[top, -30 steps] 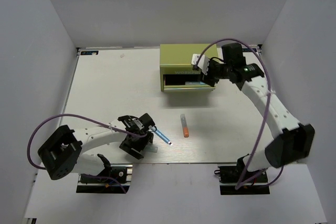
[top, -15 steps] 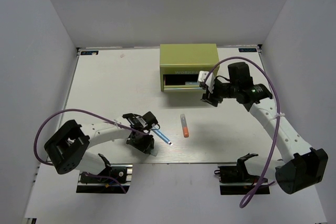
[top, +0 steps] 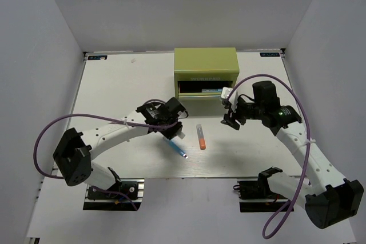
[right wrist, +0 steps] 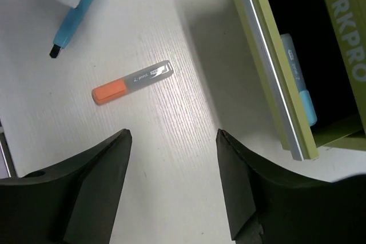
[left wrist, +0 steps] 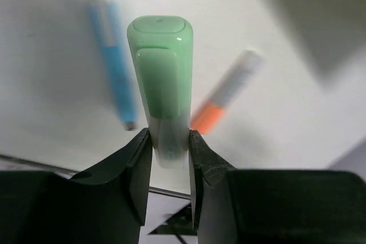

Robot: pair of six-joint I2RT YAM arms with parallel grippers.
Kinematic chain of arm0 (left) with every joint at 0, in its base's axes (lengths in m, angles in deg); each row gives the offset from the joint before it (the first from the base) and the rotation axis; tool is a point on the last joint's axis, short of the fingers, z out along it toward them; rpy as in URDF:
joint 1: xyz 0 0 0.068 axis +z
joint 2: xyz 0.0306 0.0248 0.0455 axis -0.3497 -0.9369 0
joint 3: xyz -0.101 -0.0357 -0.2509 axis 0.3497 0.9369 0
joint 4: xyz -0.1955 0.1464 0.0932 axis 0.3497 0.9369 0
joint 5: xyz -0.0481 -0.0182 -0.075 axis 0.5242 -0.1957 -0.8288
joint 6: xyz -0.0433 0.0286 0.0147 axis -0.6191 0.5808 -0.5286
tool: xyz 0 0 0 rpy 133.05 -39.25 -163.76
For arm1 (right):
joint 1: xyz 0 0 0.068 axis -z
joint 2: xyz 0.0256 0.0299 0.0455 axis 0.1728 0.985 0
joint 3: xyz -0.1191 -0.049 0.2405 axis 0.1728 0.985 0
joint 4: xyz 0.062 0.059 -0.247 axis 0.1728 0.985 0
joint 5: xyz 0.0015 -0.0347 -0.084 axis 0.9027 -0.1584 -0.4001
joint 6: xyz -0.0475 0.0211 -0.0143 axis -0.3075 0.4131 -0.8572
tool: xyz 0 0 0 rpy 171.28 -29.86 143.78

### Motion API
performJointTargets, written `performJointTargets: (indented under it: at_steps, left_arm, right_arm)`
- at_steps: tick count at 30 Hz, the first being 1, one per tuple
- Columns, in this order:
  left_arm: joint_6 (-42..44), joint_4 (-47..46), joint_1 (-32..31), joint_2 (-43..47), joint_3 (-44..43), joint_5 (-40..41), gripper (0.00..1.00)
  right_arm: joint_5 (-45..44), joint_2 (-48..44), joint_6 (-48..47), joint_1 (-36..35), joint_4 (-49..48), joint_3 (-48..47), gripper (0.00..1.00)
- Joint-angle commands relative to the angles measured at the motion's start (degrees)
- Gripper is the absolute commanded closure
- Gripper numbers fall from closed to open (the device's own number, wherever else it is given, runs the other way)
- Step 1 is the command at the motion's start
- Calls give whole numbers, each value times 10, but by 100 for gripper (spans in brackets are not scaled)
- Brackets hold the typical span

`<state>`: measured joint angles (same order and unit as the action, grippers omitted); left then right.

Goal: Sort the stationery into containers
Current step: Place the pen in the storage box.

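My left gripper [left wrist: 170,141] is shut on the mint green pen [left wrist: 160,78] and holds it above the table; in the top view this gripper [top: 174,126] hangs just left of the two loose pens. The blue pen [top: 177,148] and the orange pen with a grey cap [top: 201,136] lie flat on the table. The lime-green chest [top: 206,67] stands at the back with a drawer pulled out, and a light blue pen [right wrist: 298,84] lies in that drawer. My right gripper [right wrist: 174,135] is open and empty, hovering right of the drawer's front corner [top: 230,114].
White walls enclose the table on the left, right and back. Both arm bases sit at the near edge. A purple cable loops off each arm.
The left gripper shut on the mint green pen, lifted it and carried it up and right toward the chest. The right arm drew back from the drawer toward the near side.
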<state>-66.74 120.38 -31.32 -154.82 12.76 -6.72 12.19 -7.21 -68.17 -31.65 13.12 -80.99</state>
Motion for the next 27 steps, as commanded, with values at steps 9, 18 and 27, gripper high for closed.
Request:
performJointTargets:
  at_steps: [9, 18, 27]
  left_arm:
    - [63, -88, -4, -51, -164, 103, 100]
    - [52, -182, 8, -144, -266, 117, 100]
    - [-69, -242, 19, -197, -273, 115, 100]
  right_arm:
    - [-81, -24, 63, 7, -58, 10, 72]
    - [-154, -62, 77, 13, -89, 39, 76]
    - [-209, -101, 86, 21, -115, 69, 76]
